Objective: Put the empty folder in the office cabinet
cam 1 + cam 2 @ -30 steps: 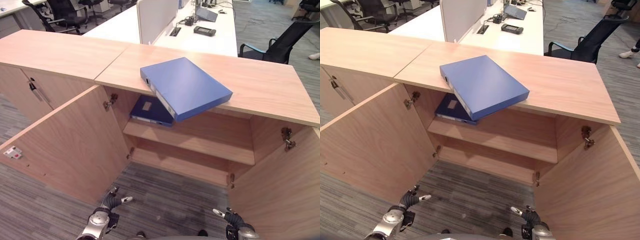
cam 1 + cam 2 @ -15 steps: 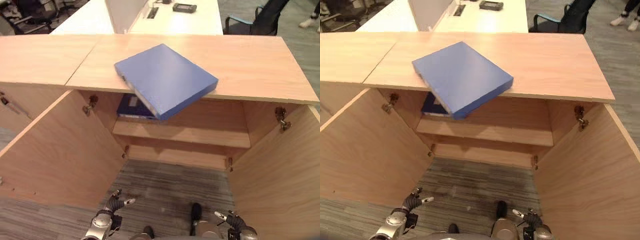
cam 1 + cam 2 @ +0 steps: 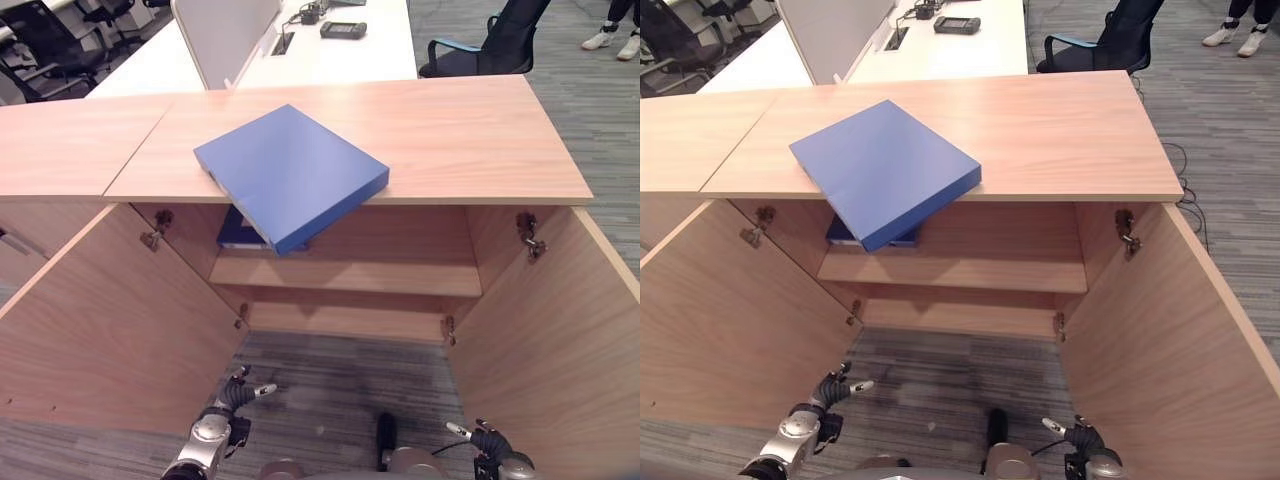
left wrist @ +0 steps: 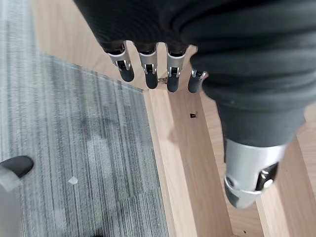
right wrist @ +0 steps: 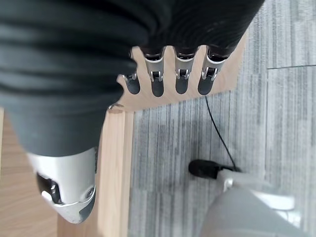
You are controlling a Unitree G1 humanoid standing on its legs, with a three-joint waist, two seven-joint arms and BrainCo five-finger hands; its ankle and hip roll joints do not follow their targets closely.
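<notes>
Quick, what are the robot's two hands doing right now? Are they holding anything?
Left robot hand: open, fingers relaxed, holding nothing.
Right robot hand: open, fingers relaxed, holding nothing.

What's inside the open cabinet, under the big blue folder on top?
A second blue folder lies on the cabinet's upper shelf. The blue folder on top overhangs the edge and covers most of it, so its far end is hidden.
</notes>
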